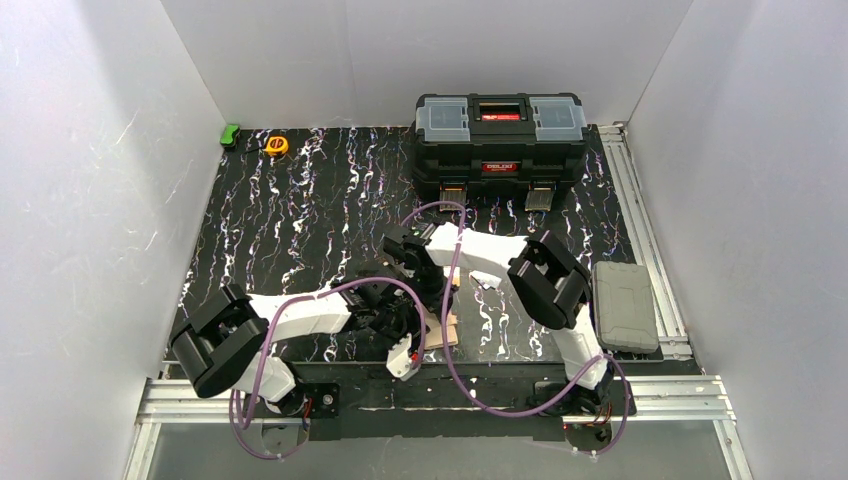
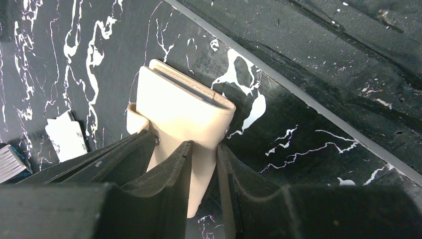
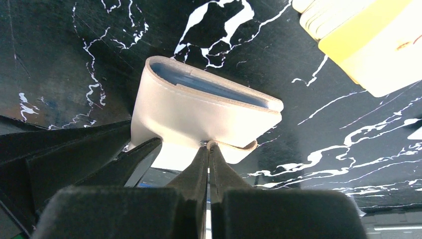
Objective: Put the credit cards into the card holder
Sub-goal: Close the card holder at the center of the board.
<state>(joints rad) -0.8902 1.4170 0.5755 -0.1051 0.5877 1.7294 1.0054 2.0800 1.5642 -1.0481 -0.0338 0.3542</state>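
Left claw [image 2: 204, 149] clasps the holder [image 2: 181, 107] by its lower end, mouth toward one o'clock; right claw [image 3: 209, 145], clenched, pinches the snap tab [image 3: 241, 148] at the holder's six o'clock. Both meet near the table's [image 1: 300, 220] six o'clock edge, between the arms. Cards we cannot see. We judge it best to draw the tab gently against a firm left grip, spreading the mouth
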